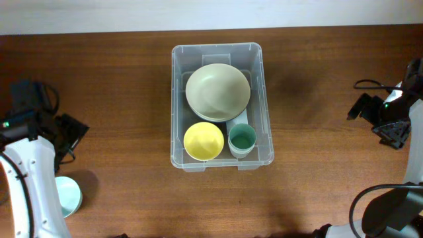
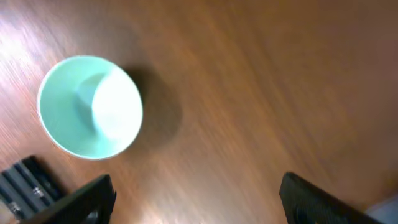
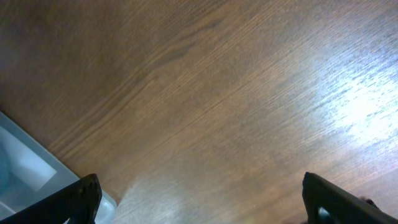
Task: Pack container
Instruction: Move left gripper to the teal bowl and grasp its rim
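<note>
left hand (image 2: 196,200) and right hand (image 3: 202,200) both spread open above brown wooden table (image 1: 119,79).

My left arm (image 1: 30,175) has white shells, black joints, small green light (image 1: 6,123). Right arm (image 1: 396,109) same colours, thin black cable (image 1: 371,82) looping off. Left fingers (image 2: 84,199) and right fingers (image 3: 339,199) matte black, blocky.

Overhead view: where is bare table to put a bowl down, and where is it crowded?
Bare wood: left and right of the container, and in front of it. Crowded: inside, the large bowl, yellow bowl and teal cup nearly fill the floor; a mint bowl sits by the left arm.
</note>
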